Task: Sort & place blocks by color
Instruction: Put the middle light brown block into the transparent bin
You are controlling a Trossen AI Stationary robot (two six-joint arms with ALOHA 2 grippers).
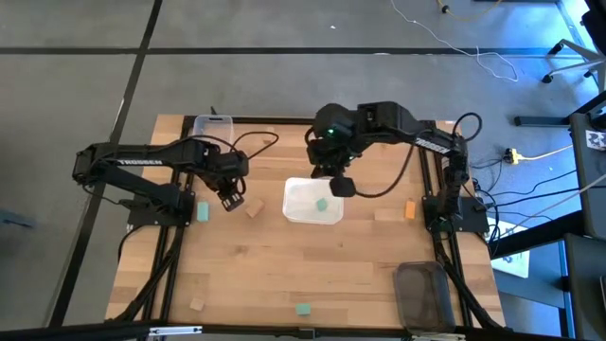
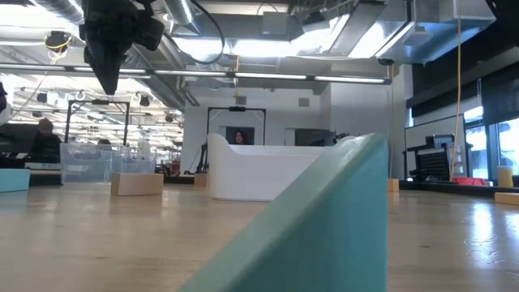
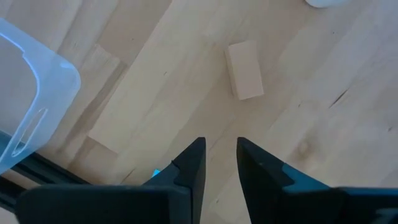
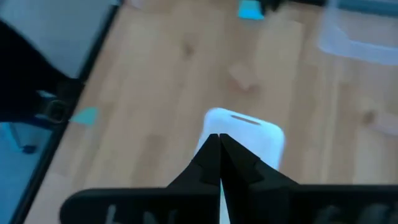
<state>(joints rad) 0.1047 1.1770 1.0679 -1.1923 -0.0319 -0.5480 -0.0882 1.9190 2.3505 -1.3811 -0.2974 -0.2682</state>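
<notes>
Small blocks lie flat on the wooden table. A pale wood block [image 1: 253, 208] [image 3: 244, 70] sits just ahead of my left gripper [image 1: 230, 197] [image 3: 221, 146], which hovers above the table, open by a narrow gap and holding nothing. A teal block [image 1: 202, 210] lies beside it. Another teal block [image 1: 323, 204] rests inside the white tray [image 1: 301, 213]. My right gripper [image 1: 343, 187] [image 4: 219, 140] hangs over the tray's far right part, shut and empty. An orange block [image 1: 410, 209] lies right of the tray. A wood block [image 1: 197, 303] and a teal block [image 1: 303, 309] [image 2: 324, 235] lie near the near edge.
A clear tub [image 1: 212, 126] [image 3: 25, 93] stands at the table's far left. A dark tub [image 1: 423, 292] stands at the near right corner. Cables trail off the table's right side. Bare tabletop lies between the tray and the near edge.
</notes>
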